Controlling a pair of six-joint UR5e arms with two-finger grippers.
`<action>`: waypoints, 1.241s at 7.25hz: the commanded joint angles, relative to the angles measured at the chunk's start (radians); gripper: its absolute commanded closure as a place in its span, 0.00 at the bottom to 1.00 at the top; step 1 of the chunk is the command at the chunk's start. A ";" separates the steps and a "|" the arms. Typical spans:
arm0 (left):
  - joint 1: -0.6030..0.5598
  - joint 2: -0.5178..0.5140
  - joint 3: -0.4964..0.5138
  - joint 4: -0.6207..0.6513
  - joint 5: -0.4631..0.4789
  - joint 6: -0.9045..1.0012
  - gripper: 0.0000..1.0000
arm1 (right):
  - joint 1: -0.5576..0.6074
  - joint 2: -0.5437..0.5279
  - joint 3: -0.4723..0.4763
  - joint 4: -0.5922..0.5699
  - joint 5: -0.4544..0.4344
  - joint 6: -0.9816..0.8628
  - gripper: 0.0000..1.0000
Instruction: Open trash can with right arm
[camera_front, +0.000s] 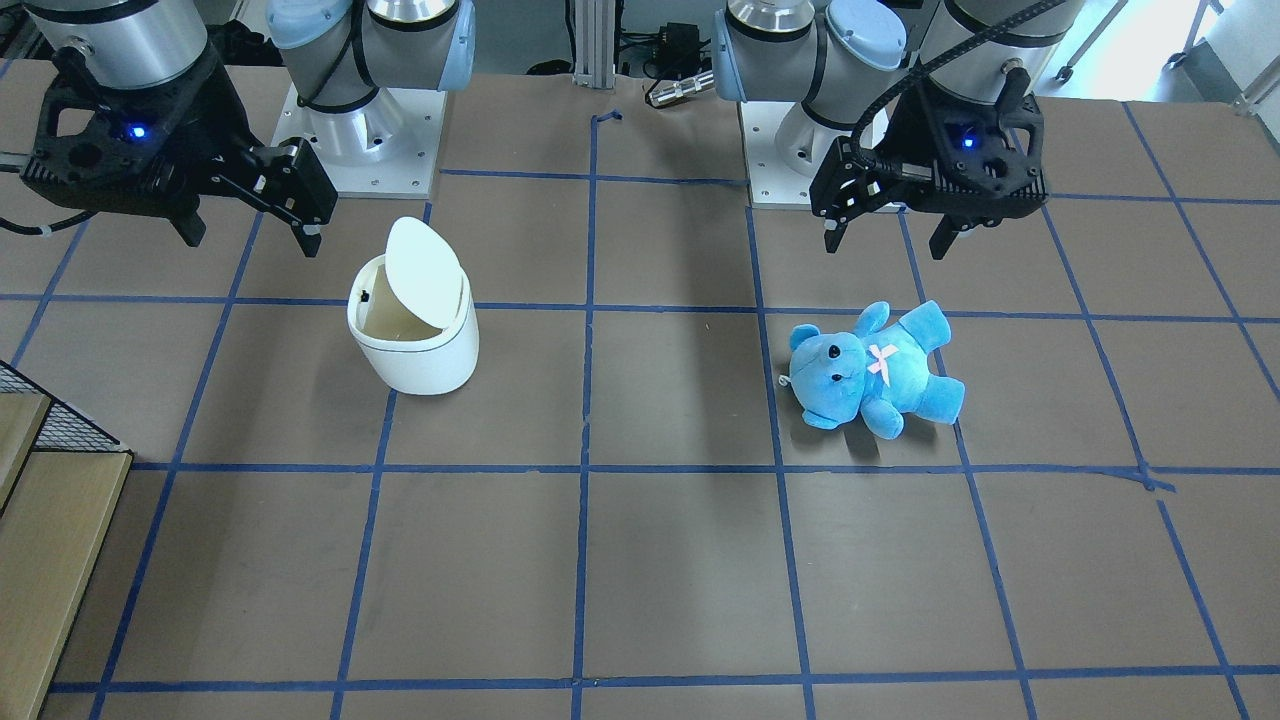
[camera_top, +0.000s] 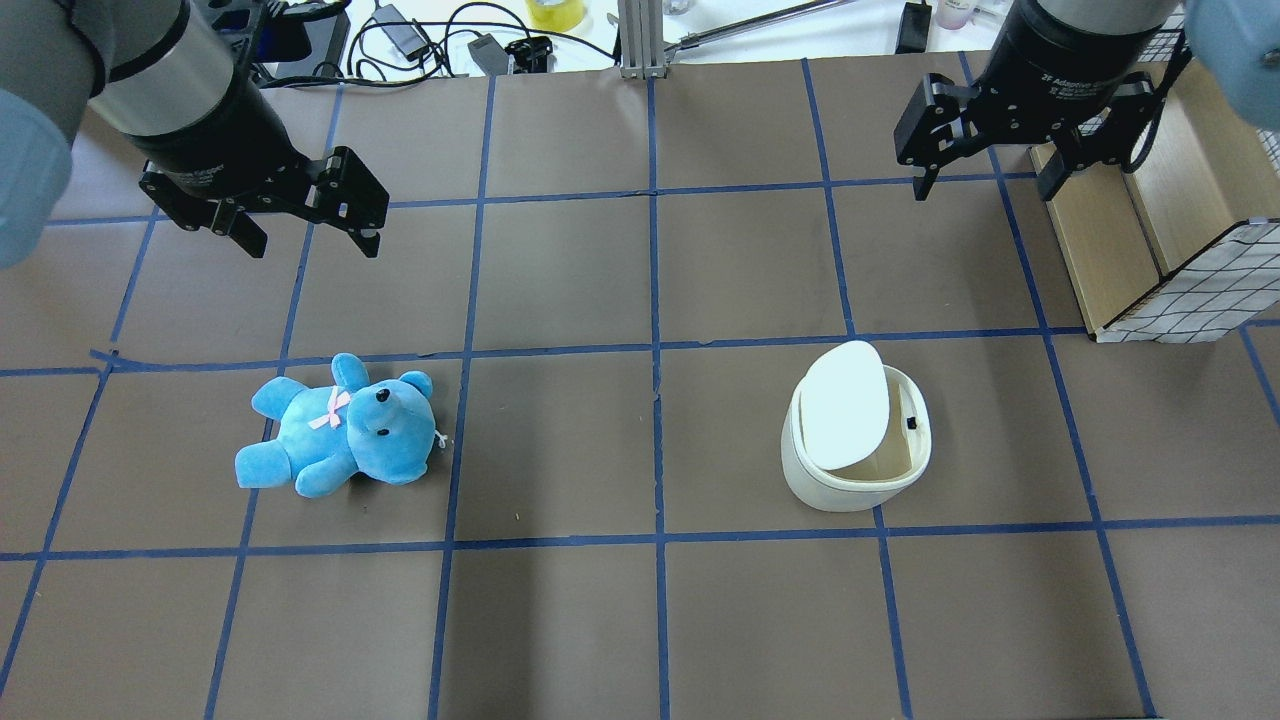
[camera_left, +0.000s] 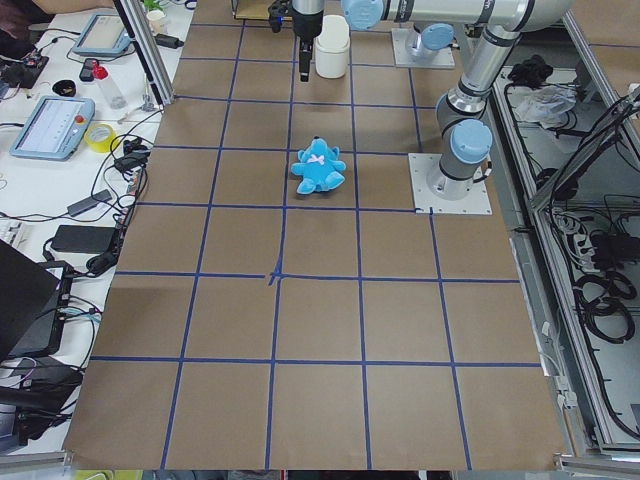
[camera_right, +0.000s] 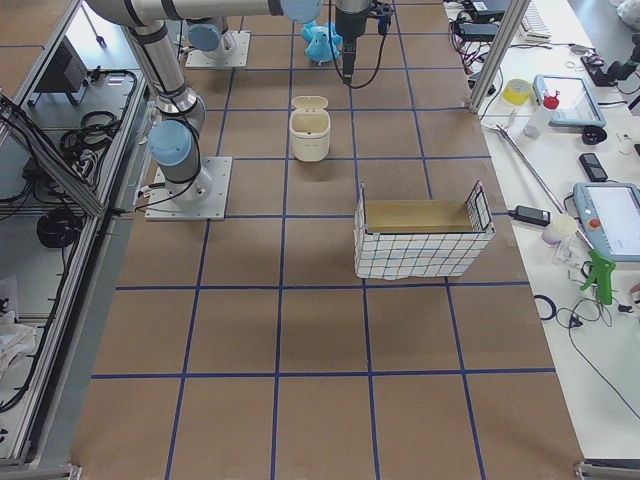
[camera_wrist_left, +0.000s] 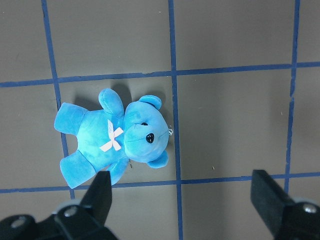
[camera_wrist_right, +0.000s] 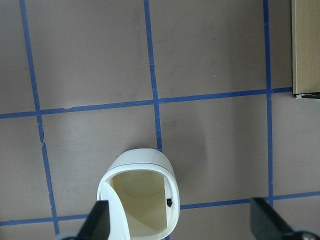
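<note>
one smooth white rounded-square bin (camera_top: 855, 470) stood on the table (camera_top: 640, 620), flat lid (camera_top: 845, 405) tipped up, at 7 o'clock from the spread right end effector (camera_top: 985, 190). one plush blue bear (camera_top: 340, 440) lay at 6 o'clock from the spread left end effector (camera_top: 312, 245).

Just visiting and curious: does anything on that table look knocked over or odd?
Only the blue teddy bear, which lies flat on its back rather than sitting. The trash can stands upright with its lid tipped up. Nothing looks spilled or broken.

You have the trash can (camera_top: 850, 490) on the table's (camera_top: 650, 620) robot-right half, teddy bear (camera_top: 335, 435) well apart on its left, basket (camera_top: 1180, 300) further right.
</note>
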 joint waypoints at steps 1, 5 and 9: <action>0.000 0.000 0.000 0.000 0.000 0.000 0.00 | 0.000 -0.002 -0.001 0.003 0.006 0.001 0.00; 0.000 0.000 0.000 0.000 0.000 0.000 0.00 | 0.002 -0.002 0.000 0.006 0.057 0.003 0.00; 0.000 0.000 0.000 0.000 0.000 0.000 0.00 | 0.009 -0.003 0.002 0.012 0.034 0.027 0.00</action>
